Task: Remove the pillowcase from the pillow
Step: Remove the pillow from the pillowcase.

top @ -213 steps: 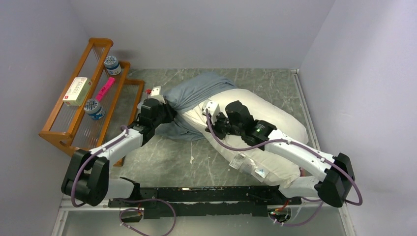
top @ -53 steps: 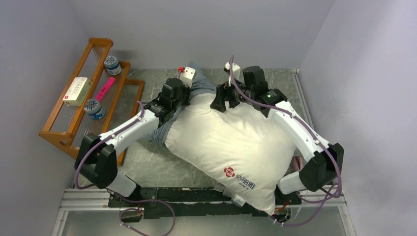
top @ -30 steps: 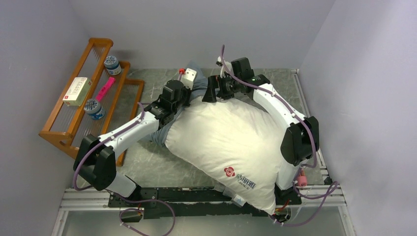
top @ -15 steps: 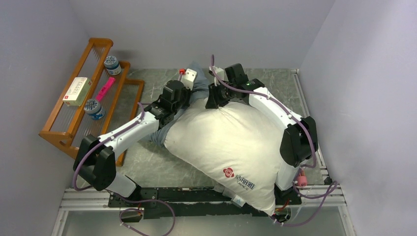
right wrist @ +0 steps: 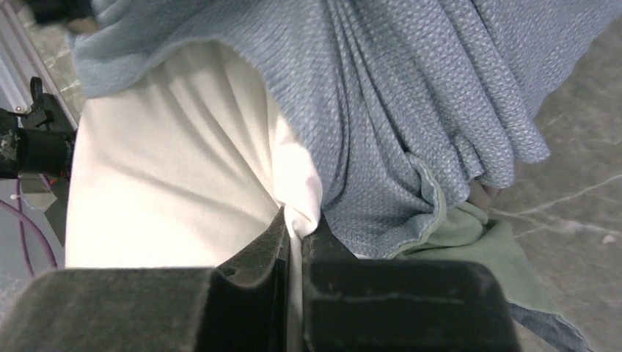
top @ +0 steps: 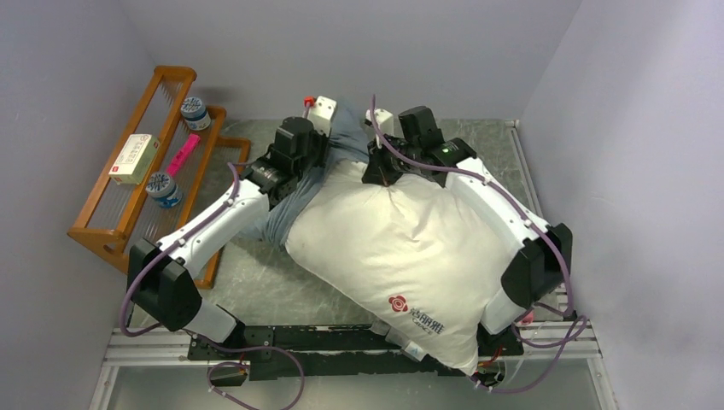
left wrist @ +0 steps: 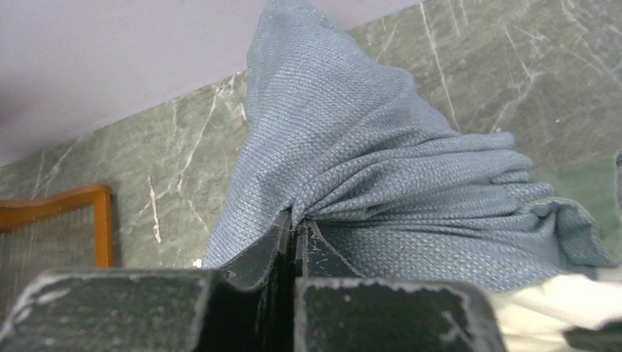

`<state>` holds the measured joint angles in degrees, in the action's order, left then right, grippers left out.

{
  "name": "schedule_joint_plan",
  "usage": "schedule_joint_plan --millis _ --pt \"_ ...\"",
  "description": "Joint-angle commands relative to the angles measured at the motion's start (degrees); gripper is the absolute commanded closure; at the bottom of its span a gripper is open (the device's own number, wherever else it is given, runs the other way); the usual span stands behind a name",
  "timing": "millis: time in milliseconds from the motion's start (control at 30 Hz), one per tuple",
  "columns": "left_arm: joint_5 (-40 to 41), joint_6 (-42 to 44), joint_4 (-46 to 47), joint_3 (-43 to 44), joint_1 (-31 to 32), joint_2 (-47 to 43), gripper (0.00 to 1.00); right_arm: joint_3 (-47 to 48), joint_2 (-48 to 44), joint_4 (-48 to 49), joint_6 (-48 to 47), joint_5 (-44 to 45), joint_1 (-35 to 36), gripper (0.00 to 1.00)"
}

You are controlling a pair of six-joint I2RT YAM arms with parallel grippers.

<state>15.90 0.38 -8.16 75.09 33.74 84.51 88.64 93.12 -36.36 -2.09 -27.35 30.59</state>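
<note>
left gripper (left wrist: pixel 295 227) clamped on pillowcase (left wrist: pixel 367 169) bunch at its tips; right gripper (right wrist: pixel 297 224) nipping pillow (right wrist: pixel 183 169) corner | likely soft, light, slippy; take thick folds

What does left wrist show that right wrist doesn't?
Left wrist only: the left tool shut on a bunched fold of the grey-blue pillowcase, a wooden rack corner, and the wall. Right wrist only: the right tool shut on the white pillow, with the pillowcase's green edge beside it. Both: grey-blue pillowcase cloth, some white pillow, and the marble table.
</note>
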Motion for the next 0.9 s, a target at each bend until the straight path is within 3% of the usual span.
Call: schedule_joint_plan --millis 0,300,433,600,700,867 --pt "2.3 -2.2 -0.6 6.8 -6.0 0.9 0.95 -1.1 -9.6 -7.0 -3.0 -4.1 0.7 1.00" --pt "-1.6 -5.5 -4.0 7.1 -11.9 4.0 0.95 -6.6 -14.9 -2.0 -8.5 -5.9 2.7 1.00" --pt "-13.4 -4.5 -7.0 9.5 -13.0 3.1 0.93 -8.4 -15.4 -2.1 -11.3 -3.1 4.5 1.00" --pt "-31.1 -3.6 -3.7 8.3 -13.0 -2.1 0.64 -8.8 -15.6 -1.5 -13.4 -2.2 6.1 1.00" --pt "-35.7 -3.2 -4.6 9.1 -13.0 -2.8 0.46 -8.3 -15.1 -1.7 -14.1 -1.0 7.1 1.00" --pt "-40.3 -1.8 -7.5 12.5 -13.0 -0.1 0.30 -7.5 -14.6 -2.1 -15.4 0.3 9.1 1.00"
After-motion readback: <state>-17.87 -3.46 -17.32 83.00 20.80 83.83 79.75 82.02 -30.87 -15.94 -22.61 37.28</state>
